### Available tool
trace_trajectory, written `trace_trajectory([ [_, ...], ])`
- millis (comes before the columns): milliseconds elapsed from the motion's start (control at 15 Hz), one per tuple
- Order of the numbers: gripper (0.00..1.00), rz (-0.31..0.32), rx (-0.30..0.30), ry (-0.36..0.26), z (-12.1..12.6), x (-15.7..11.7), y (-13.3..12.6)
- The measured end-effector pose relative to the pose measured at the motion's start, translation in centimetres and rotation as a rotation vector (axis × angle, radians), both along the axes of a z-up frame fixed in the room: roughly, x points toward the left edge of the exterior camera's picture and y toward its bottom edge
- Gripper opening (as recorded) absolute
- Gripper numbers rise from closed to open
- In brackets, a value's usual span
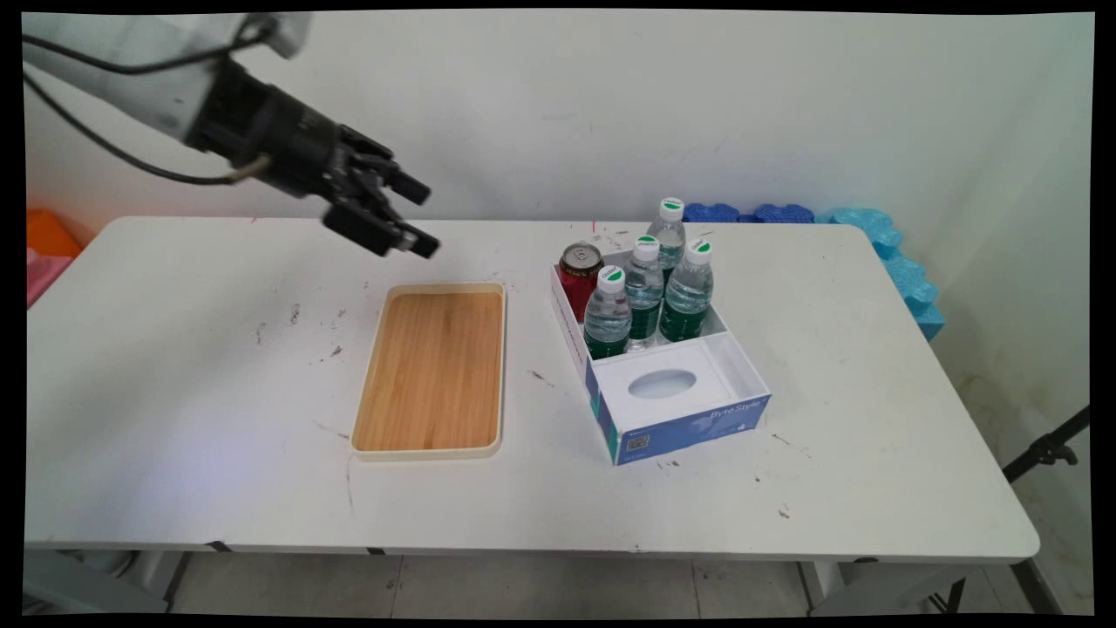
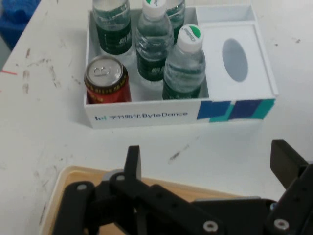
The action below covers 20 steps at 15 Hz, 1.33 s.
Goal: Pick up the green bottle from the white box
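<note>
My gripper [image 1: 425, 218] hangs in the air above the table's far side, just beyond the back edge of a wooden tray [image 1: 433, 370], and it is open with nothing between its fingers. The same gripper [image 2: 208, 161] shows in the hand view with its two fingers [image 2: 133, 161] spread wide over the tray's corner [image 2: 68, 180]. Ahead of it stands a white and blue box [image 1: 689, 419] holding a red can [image 1: 581, 277] and several water bottles [image 1: 607, 312]. That box [image 2: 146, 116], the can [image 2: 105, 83] and the bottles [image 2: 183, 63] fill the upper half of the hand view.
A white insert with an oval hole [image 1: 663, 384] fills the box's near end. Blue foam pieces [image 1: 881, 240] lie along the table's far right edge. An orange and pink thing [image 1: 44, 249] sits beyond the left end. A black stand leg [image 1: 1046, 449] is at the right.
</note>
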<state>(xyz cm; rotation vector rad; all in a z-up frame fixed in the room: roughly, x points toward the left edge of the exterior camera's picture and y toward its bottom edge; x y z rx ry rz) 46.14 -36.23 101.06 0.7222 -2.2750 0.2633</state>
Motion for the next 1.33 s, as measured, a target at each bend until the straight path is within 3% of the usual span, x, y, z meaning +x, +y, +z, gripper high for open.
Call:
trace_trajectory([
  [800, 1.00, 0.059, 0.024, -0.032, -6.6, -9.9, -4.6],
  [1333, 1.00, 0.063, 0.040, -0.051, -11.1, -14.2, -6.4],
])
